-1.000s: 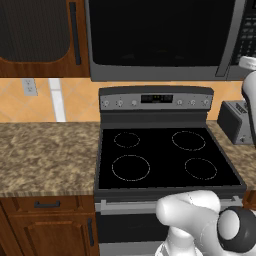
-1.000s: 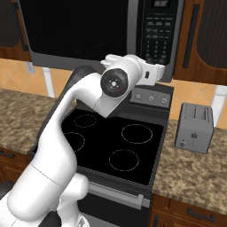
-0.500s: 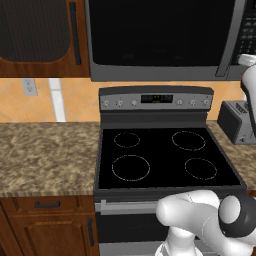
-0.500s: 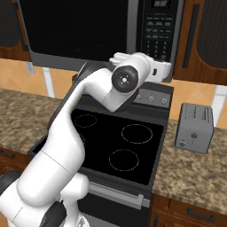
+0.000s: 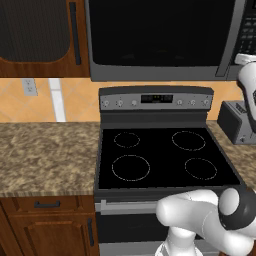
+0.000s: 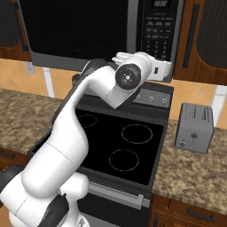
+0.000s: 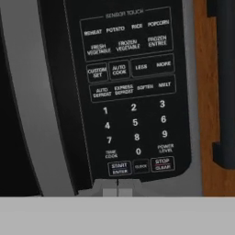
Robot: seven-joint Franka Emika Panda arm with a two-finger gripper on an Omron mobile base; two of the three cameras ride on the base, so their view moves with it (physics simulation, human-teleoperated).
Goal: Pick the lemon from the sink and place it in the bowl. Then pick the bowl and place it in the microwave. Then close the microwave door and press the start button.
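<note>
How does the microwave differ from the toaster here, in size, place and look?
The microwave is a wide dark box mounted above the stove; the toaster is a small grey box standing on the counter beside the stove. The microwave has a big black window and a button panel on its right side; the toaster's side is plain grey. The shut gripper points at the microwave's panel, not at the toaster. Both are boxy kitchen appliances.

Dark brown wooden cabinets hang above a speckled brown granite counter, with matching cabinet doors and a drawer below. The backsplash is orange tile with a white outlet. A black four-ring stove interrupts the counter; a grey toaster stands on the counter's right stretch.
</note>
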